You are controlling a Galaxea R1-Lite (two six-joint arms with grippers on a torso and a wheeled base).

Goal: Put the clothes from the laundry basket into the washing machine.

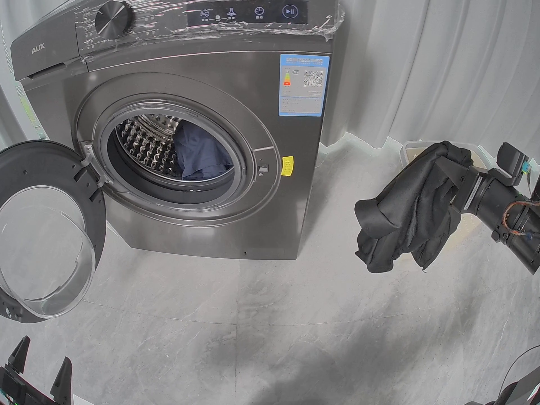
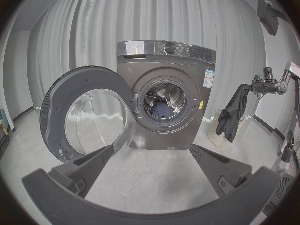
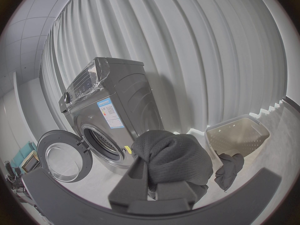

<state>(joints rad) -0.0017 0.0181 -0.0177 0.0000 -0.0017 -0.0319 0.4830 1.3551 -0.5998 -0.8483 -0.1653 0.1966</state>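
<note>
The grey front-loading washing machine (image 1: 185, 142) stands with its round door (image 1: 42, 232) swung open to the left. A dark blue garment (image 1: 199, 153) lies inside the drum. My right gripper (image 1: 453, 178) is shut on a black garment (image 1: 410, 209) that hangs in the air to the right of the machine, above the white laundry basket (image 3: 237, 135). The same black garment (image 3: 175, 157) drapes over the right gripper's fingers (image 3: 132, 178). My left gripper (image 2: 150, 160) is open and holds nothing, low at the front left, facing the open machine (image 2: 165, 94).
White curtains (image 1: 439, 57) hang behind the machine and basket. The floor (image 1: 253, 322) is pale grey tile, with free room in front of the machine. The open door juts out toward the left arm's side.
</note>
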